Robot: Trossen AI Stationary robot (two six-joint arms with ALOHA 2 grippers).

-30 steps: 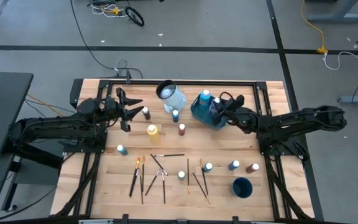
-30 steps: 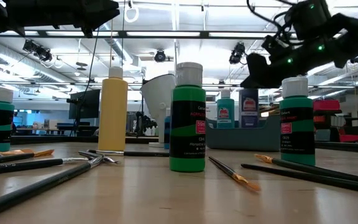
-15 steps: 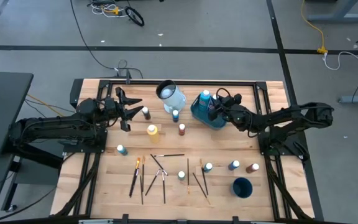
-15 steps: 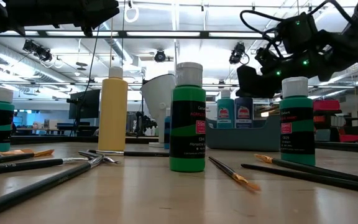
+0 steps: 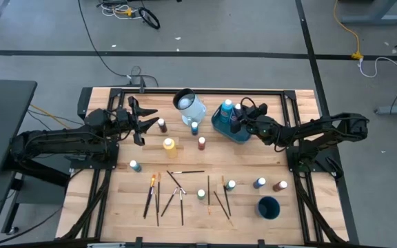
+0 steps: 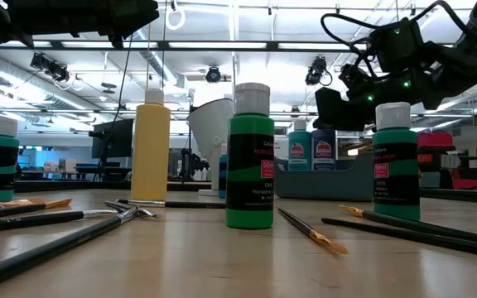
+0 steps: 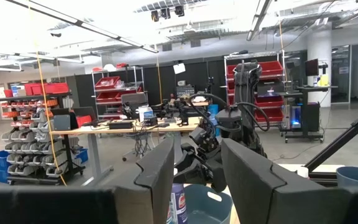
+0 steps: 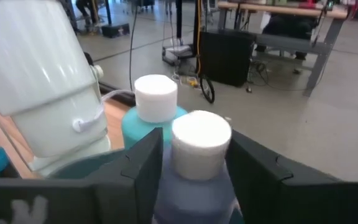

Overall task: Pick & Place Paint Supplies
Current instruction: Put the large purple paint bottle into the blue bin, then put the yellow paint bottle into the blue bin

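Wooden counter (image 5: 116,207) held scattered supplies; my right gripper (image 5: 238,122) stood over the teal tub (image 5: 220,127), fingers straddling an upright blue bottle (image 8: 194,168); the left gripper (image 5: 140,118) waited open.

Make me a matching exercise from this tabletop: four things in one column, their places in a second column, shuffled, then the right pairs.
Things:
1. yellow bottle
2. dark blue cup
3. right gripper
4. left gripper

Places:
A. at the table's near right corner, standing alone
B. over the teal tub, fingers either side of a white-capped bottle
C. open, raised near the brown bottle on the table's left side
D. near the table's middle, left of the red bottle

Pairs: 1-D, 2-A, 3-B, 4-C
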